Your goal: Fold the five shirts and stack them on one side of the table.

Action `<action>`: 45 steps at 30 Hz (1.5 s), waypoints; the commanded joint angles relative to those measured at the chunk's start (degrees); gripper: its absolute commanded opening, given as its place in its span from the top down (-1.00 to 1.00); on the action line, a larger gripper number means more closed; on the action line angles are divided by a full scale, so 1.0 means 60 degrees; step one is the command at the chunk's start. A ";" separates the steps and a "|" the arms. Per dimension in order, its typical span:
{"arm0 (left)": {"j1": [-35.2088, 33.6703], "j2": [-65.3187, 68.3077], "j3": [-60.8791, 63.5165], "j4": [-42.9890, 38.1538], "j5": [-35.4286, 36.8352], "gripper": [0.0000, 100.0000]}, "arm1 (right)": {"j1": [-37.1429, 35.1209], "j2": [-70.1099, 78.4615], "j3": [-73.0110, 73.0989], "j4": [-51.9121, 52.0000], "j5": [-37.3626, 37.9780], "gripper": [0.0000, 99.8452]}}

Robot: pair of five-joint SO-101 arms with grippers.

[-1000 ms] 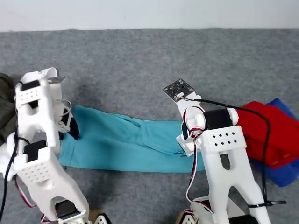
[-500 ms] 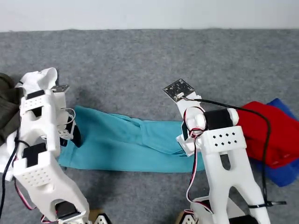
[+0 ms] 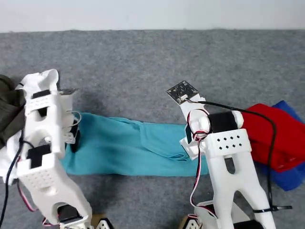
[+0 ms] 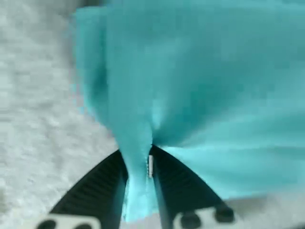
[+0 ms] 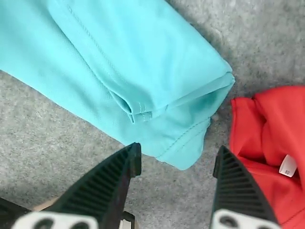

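One teal shirt (image 3: 128,148) edge — left gripper (image 4: 137,157) pinching.

I count five pieces of clothing on my feeds: one teal fabric shirt (image 3: 128,148); one red fabric shirt (image 3: 279,136); one blue fabric shirt (image 3: 291,179); one dark olive garment (image 3: 7,112); one white cloth piece (image 3: 46,76), though I cannot tell whether the last two are shirts. I count two white plastic robot arms, the left arm (image 3: 43,143) and the right arm (image 3: 228,157); two grippers, the left gripper (image 4: 138,155) and the right gripper (image 5: 178,152), each with two black fingers; one small black circuit-board camera (image 3: 182,91); one grey felt-covered table (image 3: 143,62).
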 commanded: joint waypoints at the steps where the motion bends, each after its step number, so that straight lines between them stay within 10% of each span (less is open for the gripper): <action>1: 0.1495 -0.0234 -0.1516 0.1201 0.0000 0.98 | 0.0110 -0.0886 -0.0337 0.0110 -0.0073 0.49; 22: 0.9978 -0.1538 -0.3861 0.1158 0.0601 0.98 | 0.5355 -0.2659 -0.0293 0.0051 -0.0103 0.54; 45: 1.2088 0.3150 -0.9590 0.1158 0.0821 0.97 | 0.5927 -0.2718 -0.0308 0.0051 -0.0484 0.48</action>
